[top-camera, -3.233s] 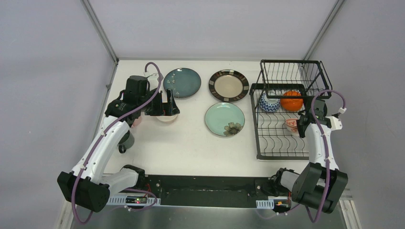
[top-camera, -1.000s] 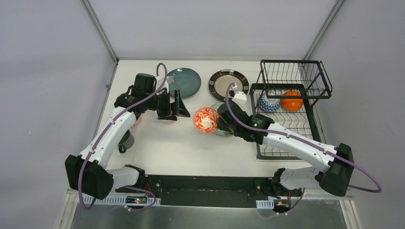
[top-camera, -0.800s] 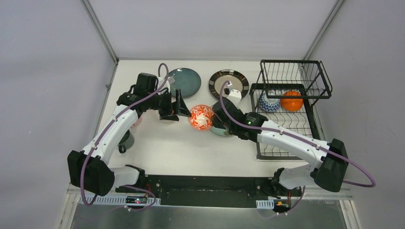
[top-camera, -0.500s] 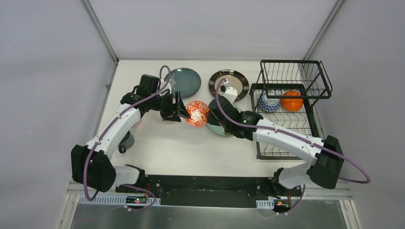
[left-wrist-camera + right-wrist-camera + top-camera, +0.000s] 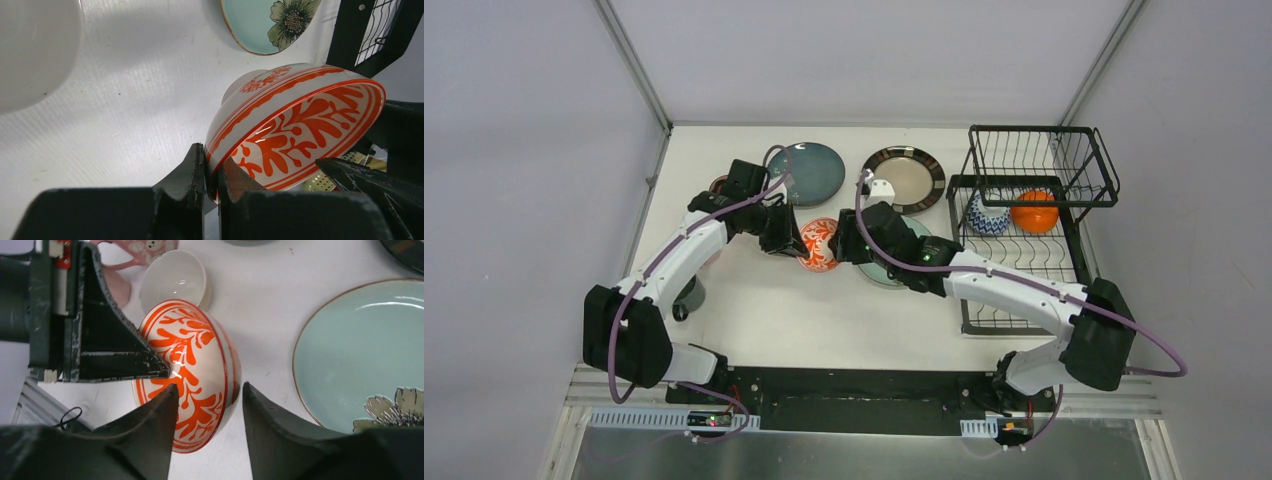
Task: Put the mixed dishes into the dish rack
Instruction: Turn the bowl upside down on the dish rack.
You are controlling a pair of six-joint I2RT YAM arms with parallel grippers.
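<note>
Left wrist view: the red-patterned bowl (image 5: 295, 135) is tipped on its side and off the counter (image 5: 754, 300). The left jaws are clamped on its rim, one finger (image 5: 196, 167) outside and one inside. That's a thin pinch on glossy ware!

The right wrist view shows the right jaws standing apart on either side of the same bowl, not squeezing it. To me this reads as a hand-over between the arms, left of the counter's middle and well away from the dish rack (image 5: 1036, 128) at the right edge.

To do it well, I'd say the right jaws should back straight off without brushing the bowl, because a nudge could swing it in that rim grip. The left wrist should stay steady until they're clear.

Just beyond the bowl, the white bowl (image 5: 175, 277) and a pink cup (image 5: 145, 247) sit toward the left edge. The mint plate (image 5: 360, 355) with its flower lies on the rack side.

An orange bowl (image 5: 1034, 212) and a blue-patterned bowl (image 5: 987, 215) already sit in the rack.

Writing? None I can read, no brand or label anywhere.
</note>
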